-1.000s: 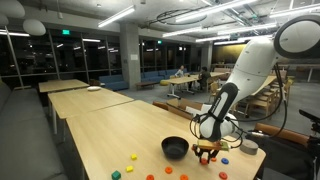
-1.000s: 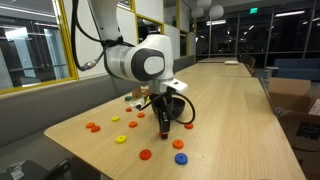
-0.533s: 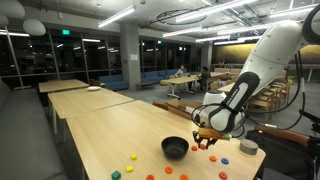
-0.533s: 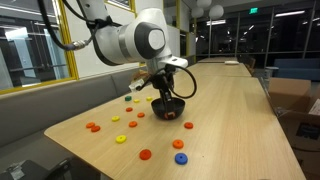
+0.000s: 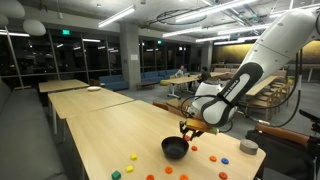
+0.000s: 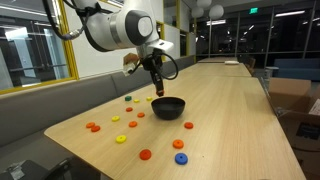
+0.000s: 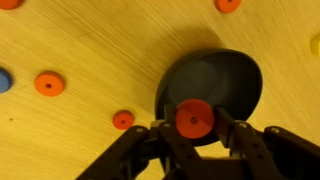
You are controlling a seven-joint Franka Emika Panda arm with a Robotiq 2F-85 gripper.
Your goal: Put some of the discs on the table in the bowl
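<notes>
1. Pale wood runs the length of my table [image 6: 235, 105], with more tables like it in a dim, strip-lit hall behind.
2. A second ago I had the gripper [image 6: 157, 91] down at the tabletop just beside the bowl [image 6: 168, 108]. Since then it has come up and across.
3. It now hangs above the bowl, as both exterior views show.
4. In the wrist view the jaws are narrowed onto one red disc [image 7: 194, 118], pinched flat between the fingertips. The bowl's dark inside sits directly behind it.
5. I can see nothing lying in the bowl yet.
6. The other discs [image 6: 92, 126] are spread over the table around the bowl. Most are orange, a blue one [image 6: 180, 158] lies nearer the table's end, and a couple of orange ones [image 7: 123, 119] lie close to the bowl.
7. My read: pick and carry are done for this piece, and only the release is left. The disc looks closer to the near rim than the middle, so I'd nudge inward before letting go.
</notes>
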